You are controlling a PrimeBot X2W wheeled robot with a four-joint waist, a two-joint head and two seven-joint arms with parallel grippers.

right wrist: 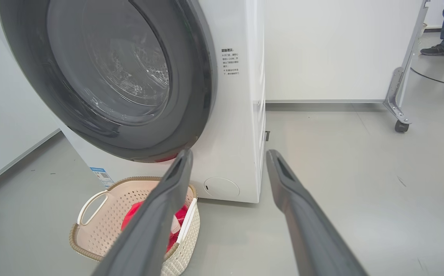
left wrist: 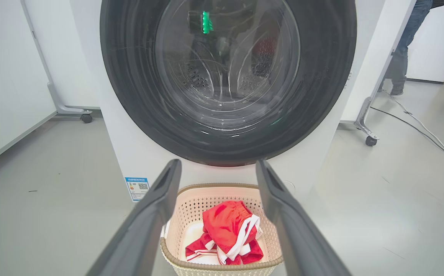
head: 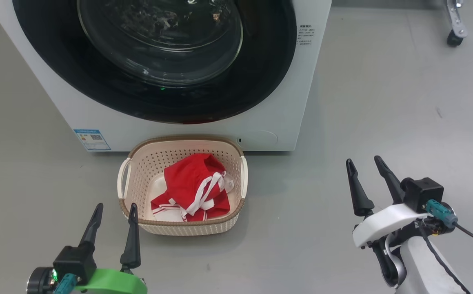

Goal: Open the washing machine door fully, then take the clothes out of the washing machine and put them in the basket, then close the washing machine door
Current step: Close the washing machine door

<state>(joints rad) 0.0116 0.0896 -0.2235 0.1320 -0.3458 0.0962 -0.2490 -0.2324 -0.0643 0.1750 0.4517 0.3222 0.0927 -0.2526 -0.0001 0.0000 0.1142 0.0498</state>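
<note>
Nearest, lower left: left gripper, fingers spread wide and empty, just beside the front corner of the basket. Inside it, the clothes, bunched red and white, nothing hanging over the edge. Behind, on the washing machine, the washing machine door lying against the front; latched or merely resting, cannot tell. Far right: right gripper, fingers likewise wide, empty, well apart from the machine. For a sound finish, probably press squarely on the black rim, never the glass, minding the basket close below.
</note>
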